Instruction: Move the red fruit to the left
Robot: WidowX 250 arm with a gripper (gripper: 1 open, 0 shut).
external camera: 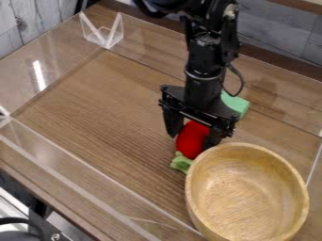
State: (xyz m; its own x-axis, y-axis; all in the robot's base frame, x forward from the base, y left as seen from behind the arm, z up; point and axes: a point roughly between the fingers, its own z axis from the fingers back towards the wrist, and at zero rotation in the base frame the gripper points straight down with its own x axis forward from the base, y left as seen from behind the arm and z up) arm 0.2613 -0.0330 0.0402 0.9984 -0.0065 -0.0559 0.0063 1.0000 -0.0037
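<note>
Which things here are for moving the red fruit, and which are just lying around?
For the job:
- red fruit with its green leafy cap
- tool, open around it

Just lying around:
- wooden bowl
- flat green block

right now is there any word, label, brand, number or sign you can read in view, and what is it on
There are none: no readable text shows on the red fruit, the wooden bowl, the green block or the gripper.
</note>
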